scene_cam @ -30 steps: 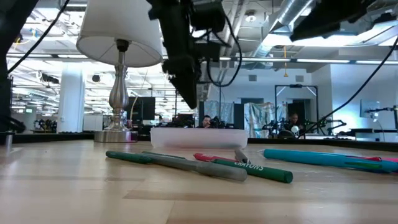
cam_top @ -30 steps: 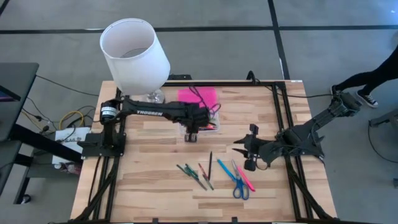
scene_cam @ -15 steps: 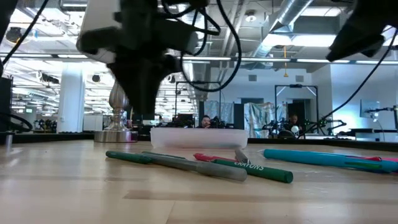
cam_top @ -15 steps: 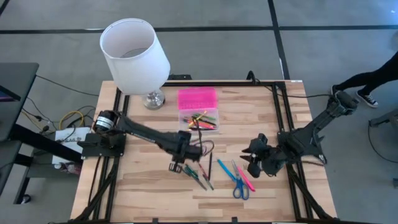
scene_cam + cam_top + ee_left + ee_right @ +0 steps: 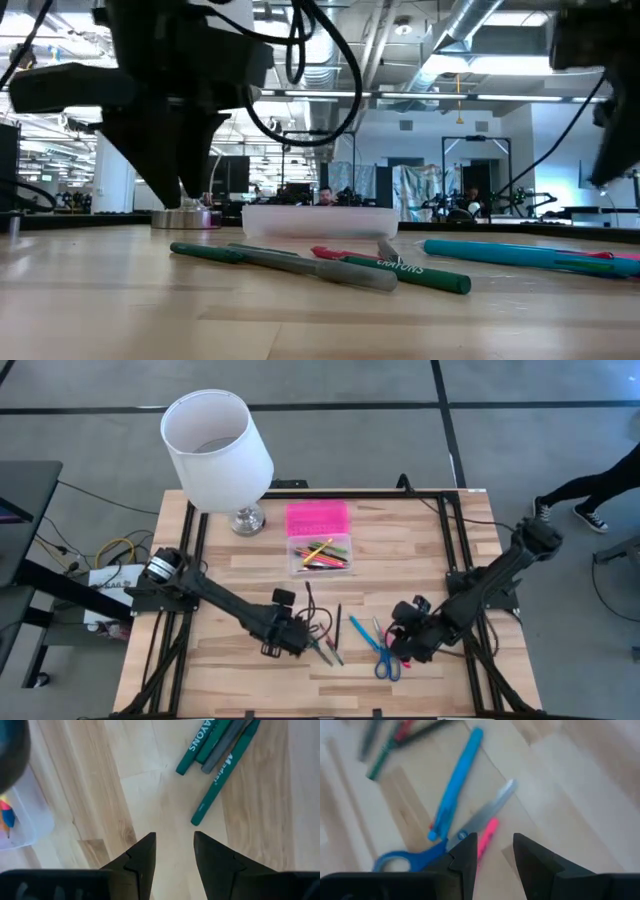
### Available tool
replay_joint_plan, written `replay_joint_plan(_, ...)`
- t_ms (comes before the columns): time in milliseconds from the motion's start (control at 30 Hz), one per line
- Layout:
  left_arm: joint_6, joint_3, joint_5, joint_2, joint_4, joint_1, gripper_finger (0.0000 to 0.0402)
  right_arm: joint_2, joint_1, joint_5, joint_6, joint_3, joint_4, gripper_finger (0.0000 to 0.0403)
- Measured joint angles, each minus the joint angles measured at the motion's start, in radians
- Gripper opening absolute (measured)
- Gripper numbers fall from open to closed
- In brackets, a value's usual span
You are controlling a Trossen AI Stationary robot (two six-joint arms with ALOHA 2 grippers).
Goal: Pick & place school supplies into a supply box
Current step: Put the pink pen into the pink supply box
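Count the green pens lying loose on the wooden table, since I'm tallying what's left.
3 clearly green pens, side by side with a grey one, ahead of the left gripper; the cluster may hide more.

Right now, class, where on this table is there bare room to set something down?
Bare wood lies right of the supply box toward the table's far right corner. Crowded: the near middle, where pens and scissors lie between both grippers.
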Motion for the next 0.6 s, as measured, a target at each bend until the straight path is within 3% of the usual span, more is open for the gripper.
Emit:
replay_joint_plan(267,-0.052,-0.001,-0.096,0.000,0.010,-0.057,0.0128,0.100,0.001,-0.085,0.100,0.005,0.001,0.0118)
replay_joint_plan(600,-0.085,-0.001,-0.104,0.000,0.010,-0.064,0.0128,0.124,0.015,-0.120,0.093,0.006,0.063,0.0118)
